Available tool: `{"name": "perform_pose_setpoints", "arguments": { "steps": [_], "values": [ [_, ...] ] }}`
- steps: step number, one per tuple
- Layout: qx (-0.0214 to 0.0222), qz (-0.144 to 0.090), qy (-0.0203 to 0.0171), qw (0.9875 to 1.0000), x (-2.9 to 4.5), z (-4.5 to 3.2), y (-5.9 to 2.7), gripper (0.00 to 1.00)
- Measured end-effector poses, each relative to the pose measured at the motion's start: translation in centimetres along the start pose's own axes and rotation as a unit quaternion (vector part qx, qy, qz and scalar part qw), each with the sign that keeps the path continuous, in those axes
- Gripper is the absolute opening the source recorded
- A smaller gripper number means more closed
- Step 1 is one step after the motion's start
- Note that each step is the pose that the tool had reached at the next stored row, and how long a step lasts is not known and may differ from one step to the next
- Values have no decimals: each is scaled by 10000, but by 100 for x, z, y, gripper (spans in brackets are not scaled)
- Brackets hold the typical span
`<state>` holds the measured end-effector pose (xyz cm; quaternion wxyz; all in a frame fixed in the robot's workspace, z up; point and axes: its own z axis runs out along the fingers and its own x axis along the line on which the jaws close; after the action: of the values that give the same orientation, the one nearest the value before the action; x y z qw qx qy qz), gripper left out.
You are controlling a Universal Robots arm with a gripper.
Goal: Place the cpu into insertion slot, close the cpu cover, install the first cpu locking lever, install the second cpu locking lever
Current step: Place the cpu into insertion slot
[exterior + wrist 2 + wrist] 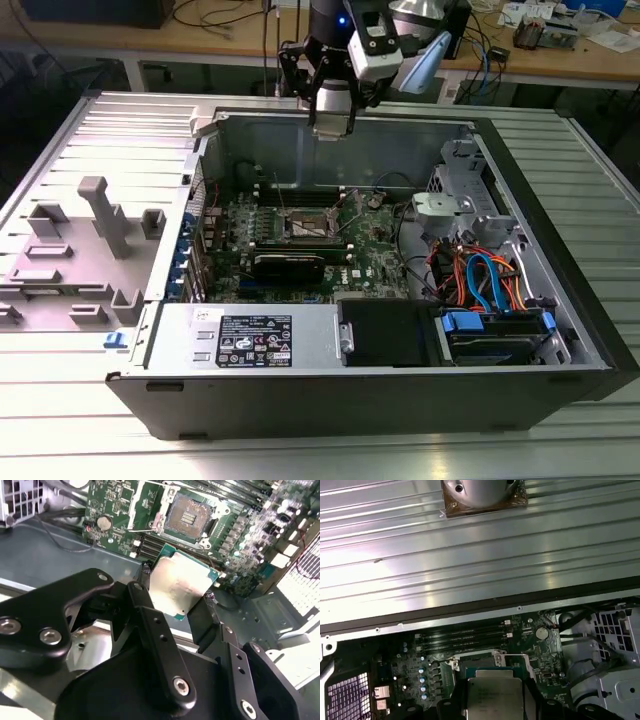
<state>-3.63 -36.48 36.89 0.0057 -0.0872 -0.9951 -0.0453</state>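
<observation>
The gripper [177, 586] clamps the cpu [182, 577] by its edges, well clear of the open insertion slot [187, 517]; a tilted or off-centre descent could damage the slot's contacts

The cpu [182, 582] is held by its edges between the two black fingers of the claw [178, 584]. Its shiny silver side is shown. It is kept apart from the insertion slot [186, 517], which is seen open on the green board [112, 502].
</observation>
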Motion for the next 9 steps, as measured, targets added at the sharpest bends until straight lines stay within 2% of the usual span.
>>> {"name": "perform_pose_setpoints", "arguments": {
  "steps": [2, 3, 7, 9],
  "values": [
    [-6, 290, -26, 9996, 0, 18, -1, 54],
    [-8, 455, -41, 9990, 0, 28, -2, 54],
    [-16, 803, -72, 9967, -1, 59, -5, 54],
    [-21, 1080, -97, 9941, -2, 85, -7, 54]
  ]
}}
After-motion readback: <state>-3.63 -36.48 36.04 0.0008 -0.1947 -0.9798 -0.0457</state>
